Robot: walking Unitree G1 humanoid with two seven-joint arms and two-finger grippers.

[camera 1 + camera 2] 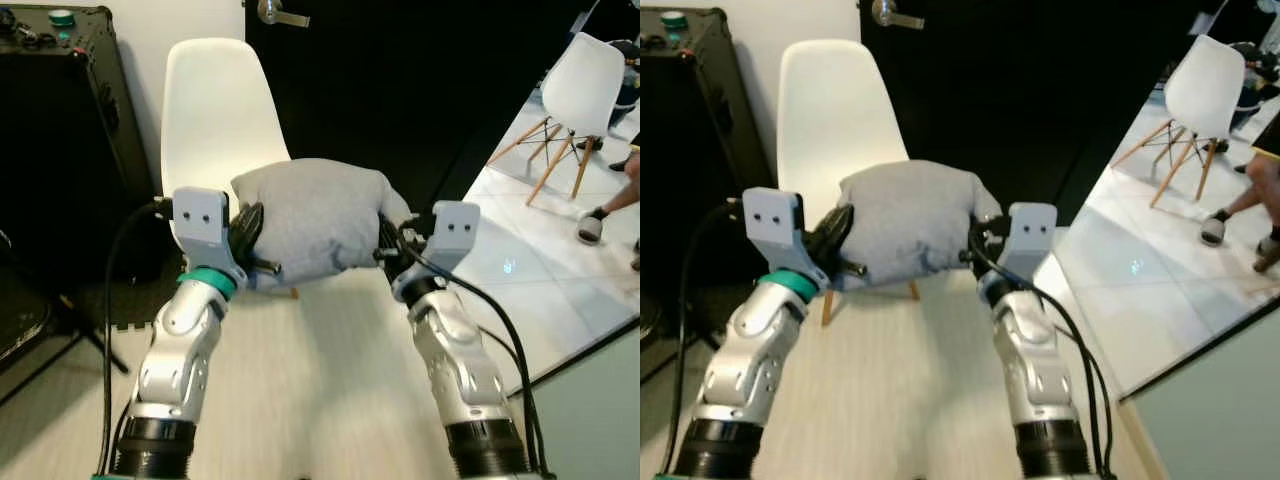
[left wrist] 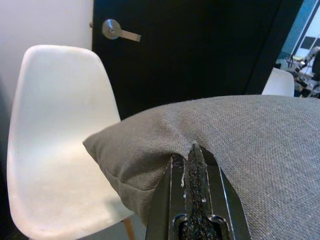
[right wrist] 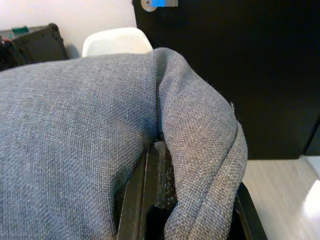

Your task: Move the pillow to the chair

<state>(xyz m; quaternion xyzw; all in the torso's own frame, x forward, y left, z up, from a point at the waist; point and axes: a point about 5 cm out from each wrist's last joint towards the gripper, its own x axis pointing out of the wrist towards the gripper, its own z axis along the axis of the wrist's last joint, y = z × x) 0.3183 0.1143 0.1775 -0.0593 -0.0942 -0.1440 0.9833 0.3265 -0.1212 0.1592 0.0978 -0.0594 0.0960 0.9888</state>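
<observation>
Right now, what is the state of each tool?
Left tool: closed on the grey pillow.
Right tool: closed on the same pillow.

Big black door (image 1: 400,90) standing at back, silver handle (image 1: 280,13) near its top. White wall (image 1: 140,60) showing beside door. Black case (image 1: 60,130) sitting on robot's left, green round thing (image 1: 62,17) lying on top of it. Second white chair with wooden legs (image 1: 575,95) standing far off on robot's right, on shiny white tile floor (image 1: 540,270). Person's foot (image 1: 592,226) resting on tiles near it. Pale wood floor (image 1: 320,380) lying below.
</observation>
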